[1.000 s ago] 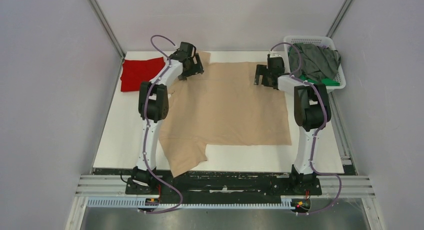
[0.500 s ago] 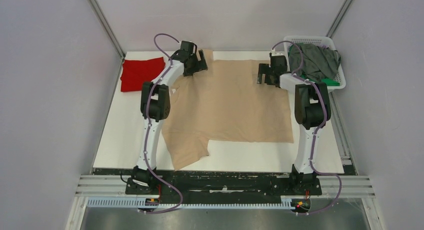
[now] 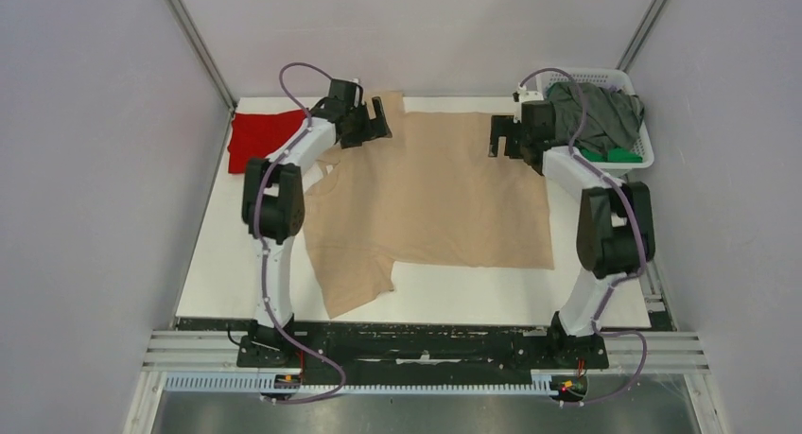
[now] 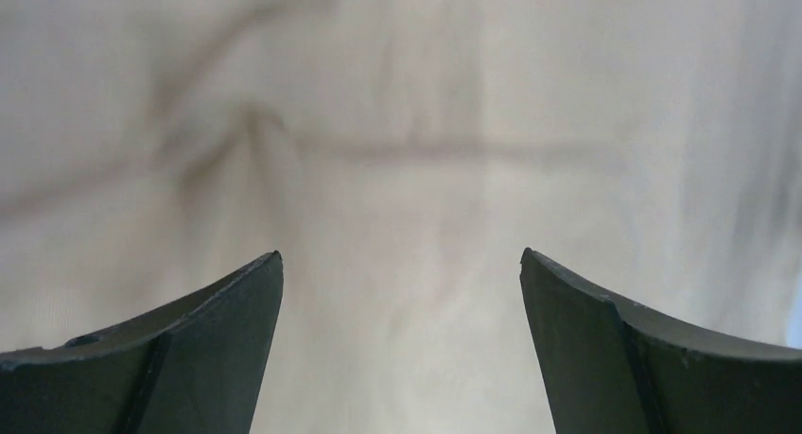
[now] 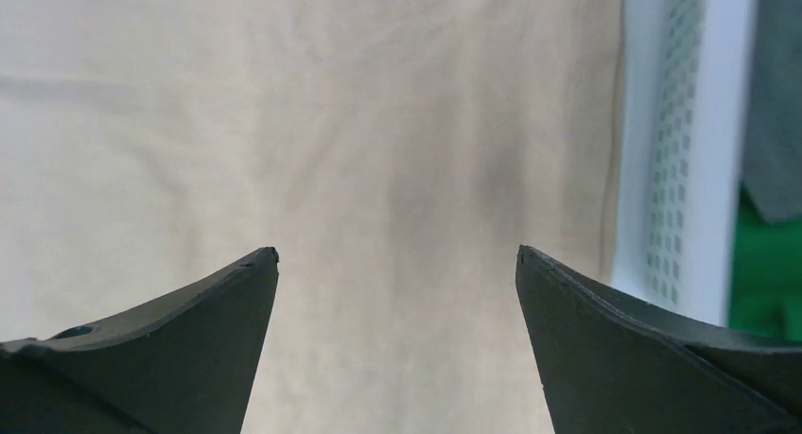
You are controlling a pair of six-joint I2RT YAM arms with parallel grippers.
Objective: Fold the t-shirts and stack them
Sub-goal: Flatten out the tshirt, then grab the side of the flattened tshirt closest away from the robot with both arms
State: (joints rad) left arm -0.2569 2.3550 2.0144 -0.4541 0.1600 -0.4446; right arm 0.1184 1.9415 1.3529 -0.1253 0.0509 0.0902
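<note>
Beige t-shirt (image 3: 444,188) dragged back | left tool (image 4: 401,253), right tool (image 5: 397,250) agape (above it)

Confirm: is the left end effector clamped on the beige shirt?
No, the left wrist view shows the left end effector wide open, with the beige shirt lying beyond the gap, not pinched.

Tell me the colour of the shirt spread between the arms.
The shirt is plain beige; top view shows it best.
</note>
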